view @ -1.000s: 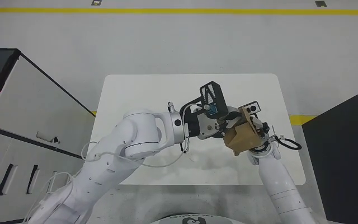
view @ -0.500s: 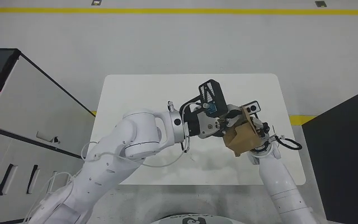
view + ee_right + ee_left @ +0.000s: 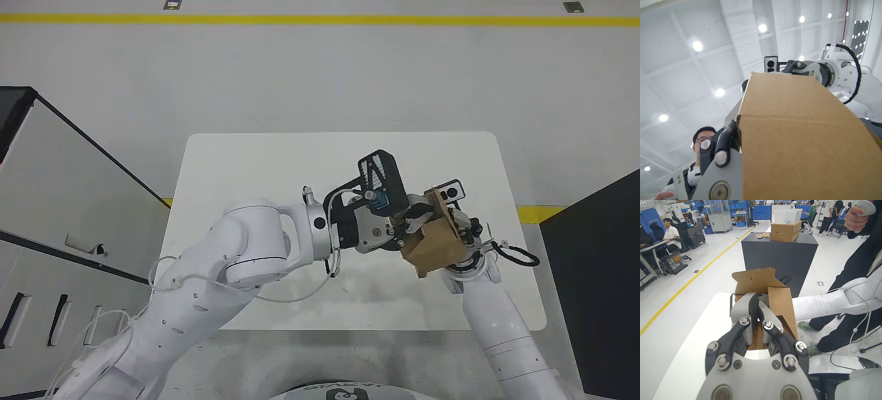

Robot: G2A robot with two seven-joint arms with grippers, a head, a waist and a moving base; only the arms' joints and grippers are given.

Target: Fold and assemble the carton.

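Note:
A brown carton (image 3: 432,245) is held up above the right part of the white table (image 3: 250,180). My right gripper (image 3: 458,234) comes from below and is shut on one of its walls; in the right wrist view that wall (image 3: 800,142) hides most of the gripper (image 3: 738,118), with one finger at the cardboard's edge. My left gripper (image 3: 408,222) is at the carton's open side. In the left wrist view its fingers (image 3: 753,302) are shut together and poke in among the raised flaps of the carton (image 3: 780,306).
Beyond the table's right end stands a black cabinet (image 3: 600,260), which the left wrist view shows stacked with flat boxes (image 3: 785,231). Grey cabinets (image 3: 60,200) stand to the left. The left half of the table is bare.
My left gripper has edged a little to the right, farther into the carton. The carton and the right arm have hardly moved.

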